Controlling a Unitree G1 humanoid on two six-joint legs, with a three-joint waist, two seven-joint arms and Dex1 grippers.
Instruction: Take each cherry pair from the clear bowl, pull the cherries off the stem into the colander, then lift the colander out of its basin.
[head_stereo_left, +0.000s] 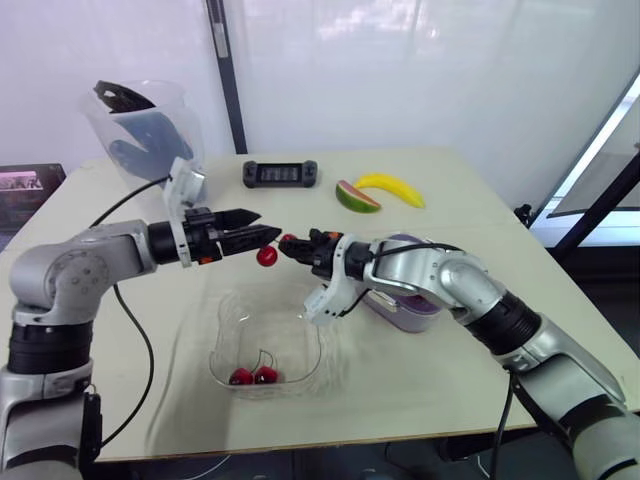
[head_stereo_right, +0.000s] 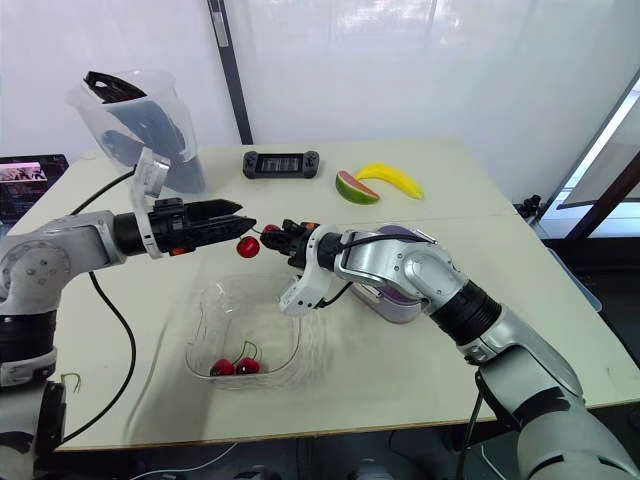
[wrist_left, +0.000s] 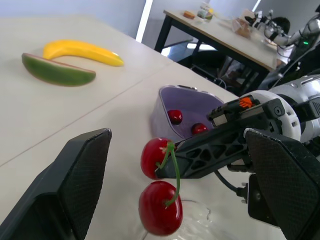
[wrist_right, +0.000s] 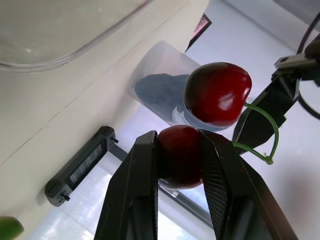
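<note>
Standing at the far left of the pale tabletop (head_stereo_left: 450, 380): one clear plastic jug (head_stereo_left: 150, 125) with dark items inside.

Left end effector (head_stereo_left: 268, 223): raised over the tabletop and pointing right. Its fingers are apart, with the cherry pair in the gap between them. Whether either finger touches the stem cannot be told.

Cherry pair (head_stereo_right: 248, 246): held in the air over the far rim of the clear bowl, between the two end effectors. One cherry (wrist_right: 180, 155) sits between the right fingers. The other cherry (wrist_right: 217, 92) hangs free on the green stem, just beside it.

Clear bowl (head_stereo_left: 225, 320): near centre of the tabletop. It holds a second cherry pair (head_stereo_left: 252, 376) on its near side, stems joined.

Black handheld controller (head_stereo_left: 280, 173): far centre, lying flat.

Right end effector (head_stereo_left: 292, 243): reaching left and facing the left one tip to tip. Its fingers are clamped on the one cherry.

Watermelon slice (head_stereo_left: 357, 197): far side, right of the controller.

Banana (head_stereo_left: 395, 187): just beside the slice, on its right.

Purple colander (wrist_left: 195, 102): right of the clear bowl, partly behind the right forearm. Two loose cherries (wrist_left: 175, 116) lie in it.
</note>
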